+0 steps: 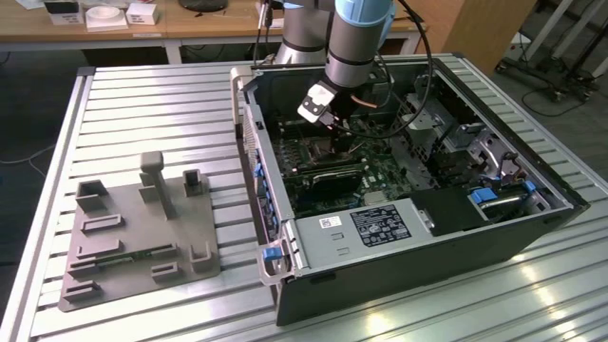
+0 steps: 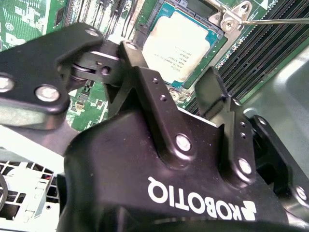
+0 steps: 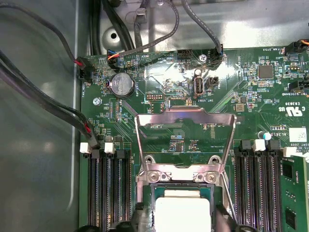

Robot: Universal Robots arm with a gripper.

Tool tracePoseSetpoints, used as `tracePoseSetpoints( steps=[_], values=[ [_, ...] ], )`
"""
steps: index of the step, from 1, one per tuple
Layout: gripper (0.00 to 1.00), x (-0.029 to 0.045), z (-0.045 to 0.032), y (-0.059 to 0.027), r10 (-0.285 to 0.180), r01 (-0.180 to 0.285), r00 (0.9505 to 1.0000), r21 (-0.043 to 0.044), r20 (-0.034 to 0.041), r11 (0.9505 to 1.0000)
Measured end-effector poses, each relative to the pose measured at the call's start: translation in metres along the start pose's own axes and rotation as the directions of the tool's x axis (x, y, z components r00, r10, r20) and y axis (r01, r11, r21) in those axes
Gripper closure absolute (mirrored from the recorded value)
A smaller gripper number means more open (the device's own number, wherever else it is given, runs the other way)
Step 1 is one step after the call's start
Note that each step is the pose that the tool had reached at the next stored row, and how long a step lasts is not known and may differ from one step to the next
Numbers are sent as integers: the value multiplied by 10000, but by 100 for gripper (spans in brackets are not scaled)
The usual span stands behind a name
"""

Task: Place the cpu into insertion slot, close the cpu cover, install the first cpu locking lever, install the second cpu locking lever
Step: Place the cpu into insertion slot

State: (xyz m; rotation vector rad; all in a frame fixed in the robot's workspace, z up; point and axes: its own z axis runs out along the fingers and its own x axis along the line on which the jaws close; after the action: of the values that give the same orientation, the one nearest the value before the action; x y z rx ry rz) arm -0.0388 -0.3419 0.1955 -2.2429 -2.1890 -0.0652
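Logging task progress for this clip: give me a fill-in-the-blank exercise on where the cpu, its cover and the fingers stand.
1. The cpu lies seated in the ___.
2. The cpu cover is flipped ___, off the cpu.
3. The gripper has its fingers spread near the cpu, holding ___.
Missing words: insertion slot; open; nothing.

One cpu [image 2: 181, 46], one cpu cover [image 3: 186, 115], one case [image 1: 399, 278].
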Motion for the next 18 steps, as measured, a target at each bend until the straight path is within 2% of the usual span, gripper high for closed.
tracePoseSetpoints(
  steps=[1,6,17,18],
  values=[
    [33,0,0,0,0,0,10000,0,0,10000],
    [33,1,-30,1,0,0,10000,0,0,10000],
    [34,9,-253,7,0,0,10000,13,1,10000],
    [40,9,-270,7,0,0,10000,14,1,10000]
  ],
)
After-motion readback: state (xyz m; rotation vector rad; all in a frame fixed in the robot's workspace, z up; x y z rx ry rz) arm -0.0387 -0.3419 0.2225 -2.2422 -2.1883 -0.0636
